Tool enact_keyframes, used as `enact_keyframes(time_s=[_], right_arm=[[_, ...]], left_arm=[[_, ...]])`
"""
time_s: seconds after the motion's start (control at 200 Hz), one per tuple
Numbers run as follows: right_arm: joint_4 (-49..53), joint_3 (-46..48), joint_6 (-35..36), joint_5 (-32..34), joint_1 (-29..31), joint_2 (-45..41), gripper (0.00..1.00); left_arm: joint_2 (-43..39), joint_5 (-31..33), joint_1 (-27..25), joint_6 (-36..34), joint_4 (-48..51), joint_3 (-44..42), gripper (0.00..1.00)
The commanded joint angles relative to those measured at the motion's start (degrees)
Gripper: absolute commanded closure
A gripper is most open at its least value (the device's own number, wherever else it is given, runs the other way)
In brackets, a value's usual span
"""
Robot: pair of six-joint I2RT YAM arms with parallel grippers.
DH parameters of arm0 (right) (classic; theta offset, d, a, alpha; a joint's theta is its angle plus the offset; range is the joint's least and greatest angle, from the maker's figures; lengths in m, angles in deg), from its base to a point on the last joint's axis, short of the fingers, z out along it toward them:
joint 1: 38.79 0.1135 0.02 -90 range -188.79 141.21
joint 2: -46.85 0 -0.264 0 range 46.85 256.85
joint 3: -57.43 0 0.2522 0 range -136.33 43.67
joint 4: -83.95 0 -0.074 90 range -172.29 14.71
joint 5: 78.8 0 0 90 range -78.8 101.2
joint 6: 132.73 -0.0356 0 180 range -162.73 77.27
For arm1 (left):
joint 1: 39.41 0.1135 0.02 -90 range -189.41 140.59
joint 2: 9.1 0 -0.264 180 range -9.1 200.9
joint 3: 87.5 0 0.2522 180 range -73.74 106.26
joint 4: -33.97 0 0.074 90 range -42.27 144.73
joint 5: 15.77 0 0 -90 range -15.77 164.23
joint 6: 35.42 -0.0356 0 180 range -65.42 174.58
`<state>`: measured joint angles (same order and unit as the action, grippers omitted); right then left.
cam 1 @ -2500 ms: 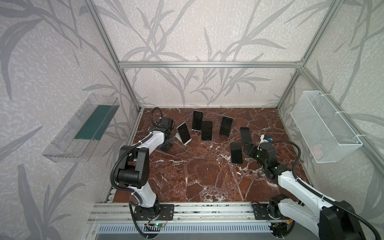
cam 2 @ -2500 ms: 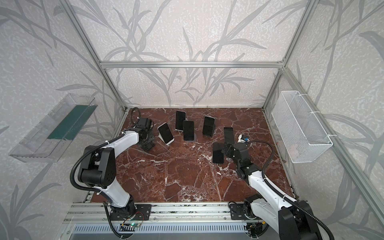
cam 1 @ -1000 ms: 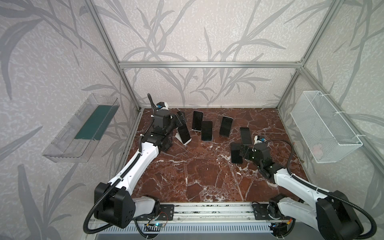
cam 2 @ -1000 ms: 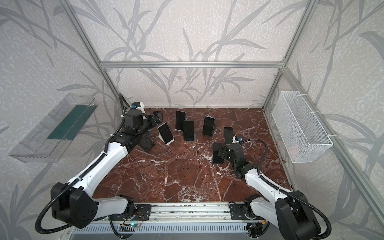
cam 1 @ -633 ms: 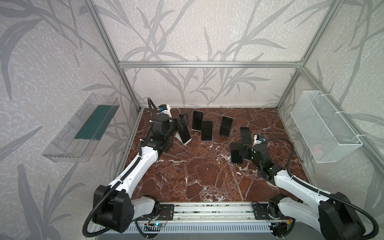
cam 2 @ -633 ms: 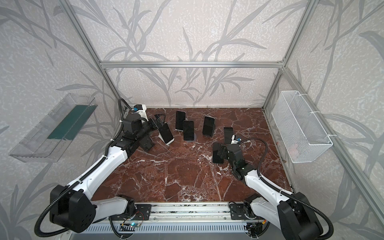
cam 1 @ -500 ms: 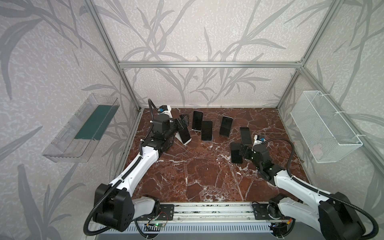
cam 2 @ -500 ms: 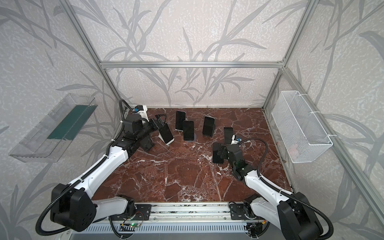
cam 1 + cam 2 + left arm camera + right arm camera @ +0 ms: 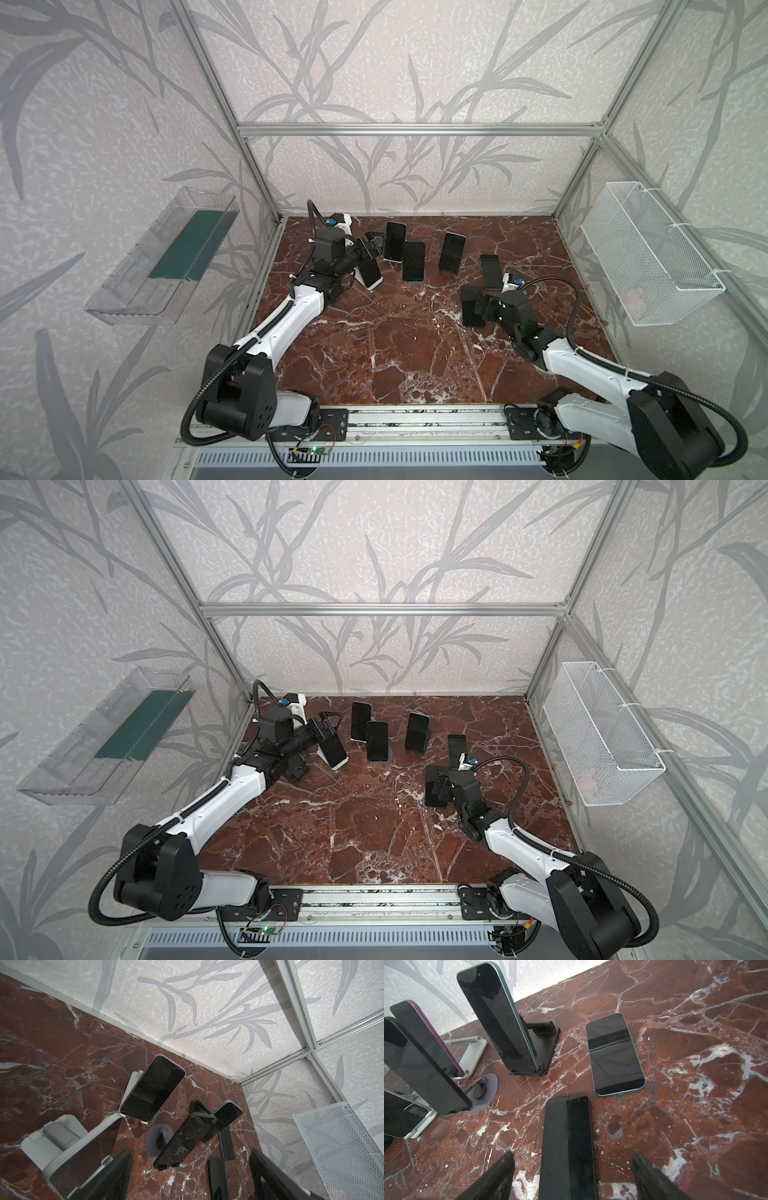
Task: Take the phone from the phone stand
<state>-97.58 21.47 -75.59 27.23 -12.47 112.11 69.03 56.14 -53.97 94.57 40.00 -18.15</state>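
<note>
Left side: left gripper (image 9: 374, 248) is at the top edge of the first phone (image 9: 370, 272), which leans in its white stand (image 9: 52, 1136) at the far left of the row. Jaws wide, nothing between them. In the wrist view one finger (image 9: 116, 1176) overlaps the phone's edge and the phone sits outside the gap. Touching or not, can't tell. Risk: closing from here grabs air or pinches one corner. A sideways push could slide or tip that light stand on the slick marble table (image 9: 395, 353), and the purple phone (image 9: 394, 241) stands just beside it.

Middle: black phone (image 9: 413, 261) on a round base, teal-edged phone (image 9: 452, 252) on a black stand. Both seated, no gripper near. One more, the flat phone (image 9: 491, 271), lies on the table with no stand under it.

Right side: right gripper (image 9: 573, 1153) straddles the top of a dark phone (image 9: 566, 1122) lying near the other flat phone. Jaws apart with a gap on both sides of it, so no hold yet. It has no stand under it.

Risks on the right, as I judge them:
- Off-centre closing twists the phone on the table.
- Smooth sides could slip on the lift.
- Carrying it toward the back wall could bring it down on the other flat phone.
</note>
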Motion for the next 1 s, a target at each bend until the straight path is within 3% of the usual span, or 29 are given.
enact_keyframes(time_s=[0.0,0.12,0.305,0.57,0.815,0.995], right_arm=[[-2.3,0.5,0.2,0.1,0.4,1.2,0.13],[-3.3,-0.2,1.1,0.0,2.4,1.6,0.13],[-3.1,-2.6,8.0,8.4,7.8,4.0,0.13],[-3.6,-2.9,9.7,7.6,9.1,3.6,0.12],[-4.5,-4.5,8.4,4.2,9.3,6.9,0.12],[-4.5,-6.4,9.7,4.4,10.8,9.4,0.12]], left_arm=[[-1.9,0.2,-0.3,-2.9,-1.3,0.1,0.12],[-4.5,1.3,-0.4,-3.1,-2.1,-0.4,0.12],[-7.3,4.2,-0.4,-2.8,-6.3,-3.8,0.12],[-8.5,5.8,-1.2,-3.9,-5.9,-4.1,0.12],[-12.2,12.0,-1.3,-6.8,-5.4,-5.5,0.11],[-12.7,12.6,-1.3,-4.5,-7.3,-6.8,0.11]])
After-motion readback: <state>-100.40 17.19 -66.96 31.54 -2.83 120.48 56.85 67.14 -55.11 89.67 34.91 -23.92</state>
